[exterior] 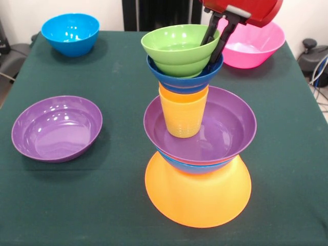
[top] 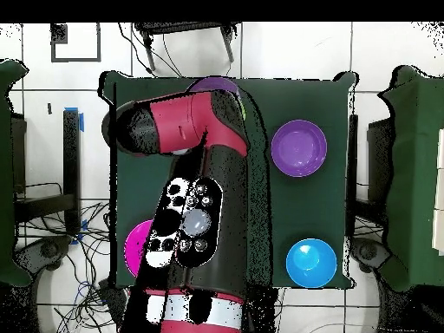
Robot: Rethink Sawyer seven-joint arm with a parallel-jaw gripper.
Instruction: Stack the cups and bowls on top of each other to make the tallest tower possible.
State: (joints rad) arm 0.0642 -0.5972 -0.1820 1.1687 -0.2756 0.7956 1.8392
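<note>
The tower (exterior: pixel 197 148) stands near the front middle of the dark green table (exterior: pixel 287 154), its long axis upright with a slight lean at the top toward the left of the front view. Its base is one wide yellow-orange bowl (exterior: pixel 198 197), upside down, glossy, mouth flat on the cloth. On that sits a bright blue bowl (exterior: pixel 195 166), only a thin band of it showing, and nested in it a shallow purple bowl (exterior: pixel 225 130), both mouth up. Inside the purple bowl stands a translucent yellow cup (exterior: pixel 183 119) with ribbed sides, and an orange cup (exterior: pixel 183 93) shows as a rim just above it; whether these open up or down cannot be told. A small dark blue bowl (exterior: pixel 179 79) rests on the cups, mouth up, and one small green bowl (exterior: pixel 179 48) is nested in it, tilted a little. That makes seven pieces in the stack. Three bowls lie apart from it, all mouth up: a second purple bowl (exterior: pixel 56 128) at the left, a second bright blue bowl (exterior: pixel 70 33) at the far left corner, and one large pink bowl (exterior: pixel 253 43) at the far right. The gripper (exterior: pixel 214 47) comes down from the red arm (exterior: pixel 246 10), its black fingers (exterior: pixel 209 33) closed on the right rim of the green bowl, one inside and one outside. In the overhead view the arm covers the tower almost wholly.
</note>
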